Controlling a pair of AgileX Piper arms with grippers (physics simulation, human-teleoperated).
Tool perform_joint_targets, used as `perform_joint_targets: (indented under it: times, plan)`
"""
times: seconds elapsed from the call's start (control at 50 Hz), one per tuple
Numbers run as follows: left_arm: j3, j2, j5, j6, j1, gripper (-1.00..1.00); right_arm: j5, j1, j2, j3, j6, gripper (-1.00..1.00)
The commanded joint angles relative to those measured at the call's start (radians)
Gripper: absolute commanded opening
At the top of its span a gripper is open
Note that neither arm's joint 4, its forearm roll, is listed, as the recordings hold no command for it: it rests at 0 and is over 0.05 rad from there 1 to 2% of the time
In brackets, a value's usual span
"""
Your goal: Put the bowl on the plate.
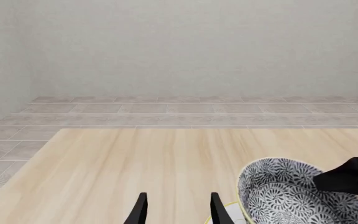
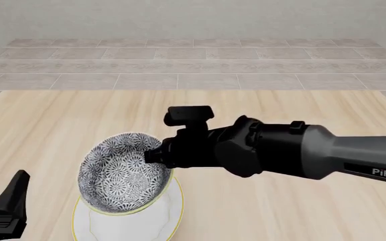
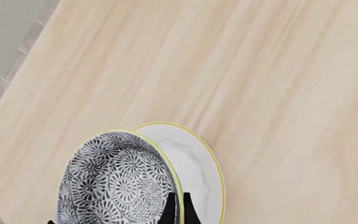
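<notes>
Right end effector (image 2: pixel 151 156) pinches the bowl (image 2: pixel 122 173) by its right rim, tilted, held over the plate (image 2: pixel 169 213) at near left of the surface (image 2: pixel 280 211). Level it, lower centred, then release. Right arm reaches in low, leftward. Left end effector (image 1: pixel 175 207) spread, idle.

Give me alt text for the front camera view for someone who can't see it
The right gripper holds a patterned bowl by its rim, tilted over a white plate on a light wooden table. The left gripper sits at the lower left corner, away from both.
</notes>
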Motion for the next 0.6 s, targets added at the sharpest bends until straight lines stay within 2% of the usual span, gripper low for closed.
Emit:
perform_joint_targets:
  times: [0.02, 0.6]
  plan:
    - [0.0, 0.0, 0.0, 0.0, 0.0, 1.0, -0.006, 0.001, 0.008, -0.007, 0.001, -1.0]
    - [0.0, 0.0, 0.0, 0.0, 0.0, 1.0, -0.02, 0.003, 0.046, -0.013, -0.005, -1.0]
